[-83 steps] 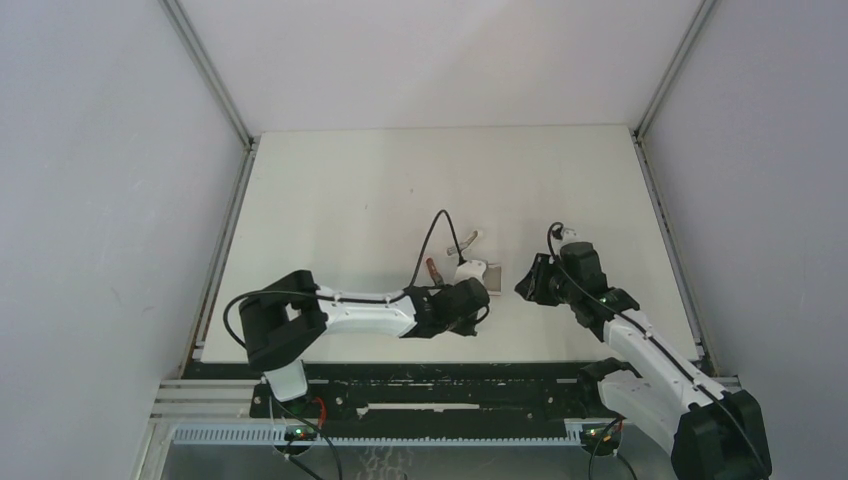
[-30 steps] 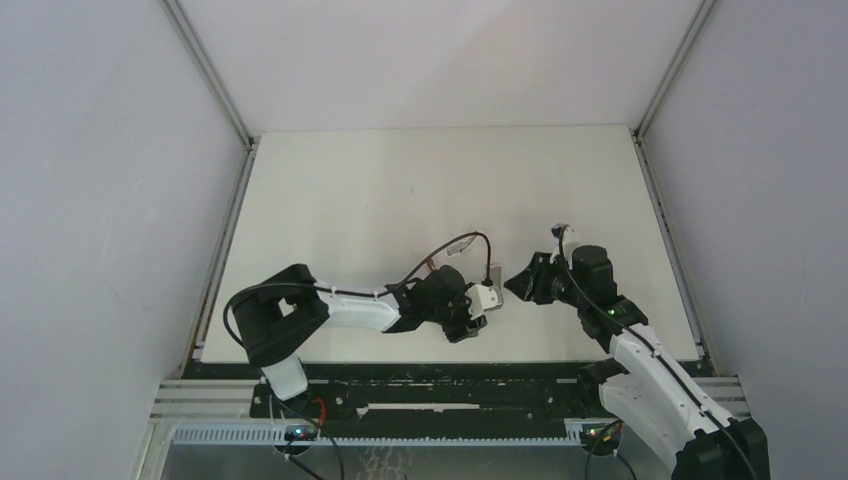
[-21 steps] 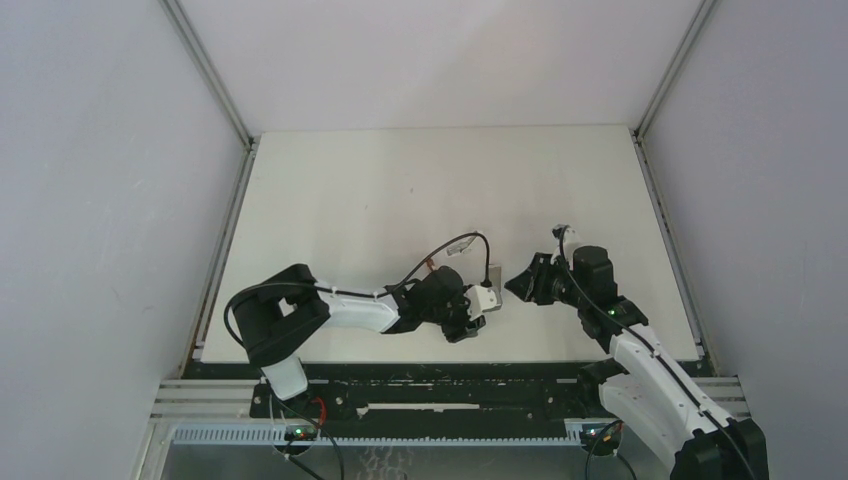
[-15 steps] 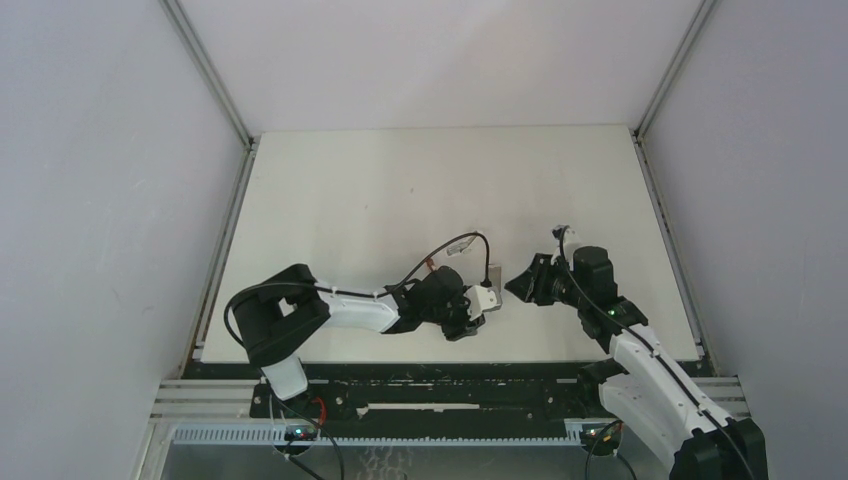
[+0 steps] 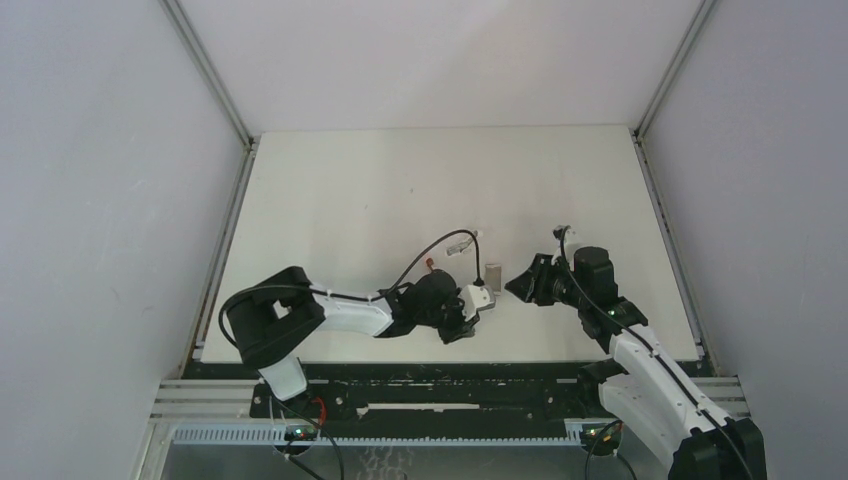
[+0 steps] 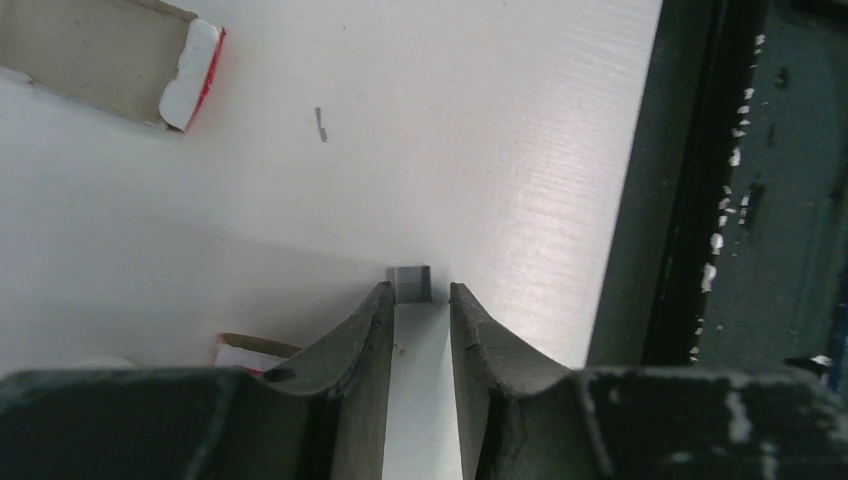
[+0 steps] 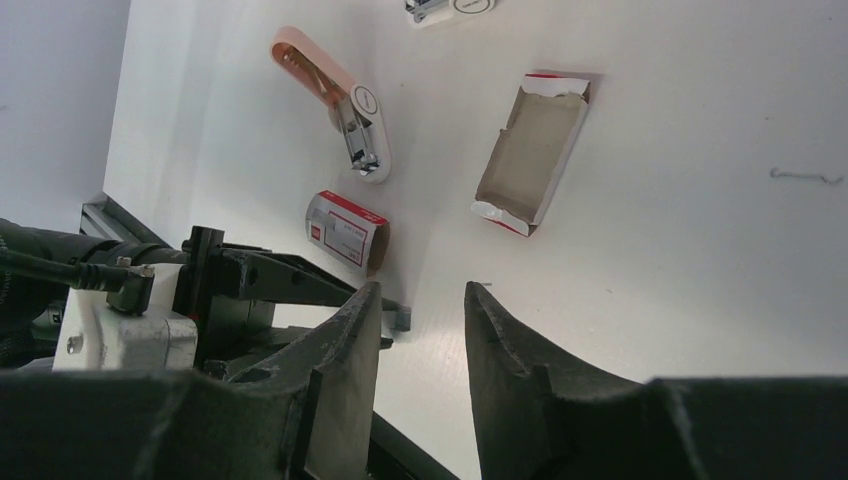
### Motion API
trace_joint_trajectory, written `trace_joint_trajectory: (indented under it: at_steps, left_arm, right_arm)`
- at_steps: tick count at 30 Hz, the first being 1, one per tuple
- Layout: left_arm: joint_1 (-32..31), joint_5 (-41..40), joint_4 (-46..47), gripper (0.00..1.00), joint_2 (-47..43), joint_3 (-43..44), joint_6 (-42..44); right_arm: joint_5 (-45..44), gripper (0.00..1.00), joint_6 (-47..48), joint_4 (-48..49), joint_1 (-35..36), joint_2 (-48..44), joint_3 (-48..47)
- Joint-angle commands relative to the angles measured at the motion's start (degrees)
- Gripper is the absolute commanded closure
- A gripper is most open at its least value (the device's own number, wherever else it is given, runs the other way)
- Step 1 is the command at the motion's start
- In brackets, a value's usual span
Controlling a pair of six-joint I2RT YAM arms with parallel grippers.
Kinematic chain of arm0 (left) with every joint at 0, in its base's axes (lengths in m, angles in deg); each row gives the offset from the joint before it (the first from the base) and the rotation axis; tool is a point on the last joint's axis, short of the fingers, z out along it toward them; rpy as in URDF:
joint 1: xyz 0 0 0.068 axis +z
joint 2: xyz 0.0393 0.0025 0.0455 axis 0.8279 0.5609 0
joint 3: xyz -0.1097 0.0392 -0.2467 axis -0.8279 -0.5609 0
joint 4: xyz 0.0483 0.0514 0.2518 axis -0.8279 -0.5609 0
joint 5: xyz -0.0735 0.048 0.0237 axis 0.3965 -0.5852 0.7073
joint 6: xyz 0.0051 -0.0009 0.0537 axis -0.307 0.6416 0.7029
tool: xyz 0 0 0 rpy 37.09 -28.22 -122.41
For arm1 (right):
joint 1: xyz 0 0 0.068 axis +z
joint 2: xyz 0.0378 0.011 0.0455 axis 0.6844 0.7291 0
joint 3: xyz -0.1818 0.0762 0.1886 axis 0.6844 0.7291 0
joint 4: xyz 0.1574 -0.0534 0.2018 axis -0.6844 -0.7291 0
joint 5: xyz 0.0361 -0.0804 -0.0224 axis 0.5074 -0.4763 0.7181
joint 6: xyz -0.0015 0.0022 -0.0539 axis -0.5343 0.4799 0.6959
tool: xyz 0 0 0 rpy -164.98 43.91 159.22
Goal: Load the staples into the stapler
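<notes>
The staples (image 6: 412, 283) are a small grey block lying flat on the white table, also seen from the right wrist as staples (image 7: 401, 318). My left gripper (image 6: 418, 292) stands low over the table with its jaws narrow. The block sits right at the fingertips, with a thin gap still showing on the right side. The stapler (image 7: 345, 105), orange and white, lies swung open farther off. My right gripper (image 7: 422, 292) hovers open and empty to the right of the left gripper (image 5: 483, 303), facing it.
An open cardboard tray (image 7: 530, 150) with a red-and-white end lies near the stapler, and shows as tray (image 6: 110, 55) in the left wrist view. A small white box with a red label (image 7: 345, 230) stands by the left fingers. The table's dark front edge (image 6: 690, 200) is close.
My left jaws have opened a little around the staples, and the left gripper has shifted slightly toward the front edge. The right arm has risen a little and moved slightly sideways.
</notes>
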Motion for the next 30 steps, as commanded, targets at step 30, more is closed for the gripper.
trace_joint_trajectory:
  at_steps: [30]
  left_arm:
    - [-4.56, -22.03, -17.85, 0.44, -5.46, 8.16, -43.67]
  right_arm:
    - [-5.91, 0.64, -4.19, 0.00, -1.05, 2.09, 0.72]
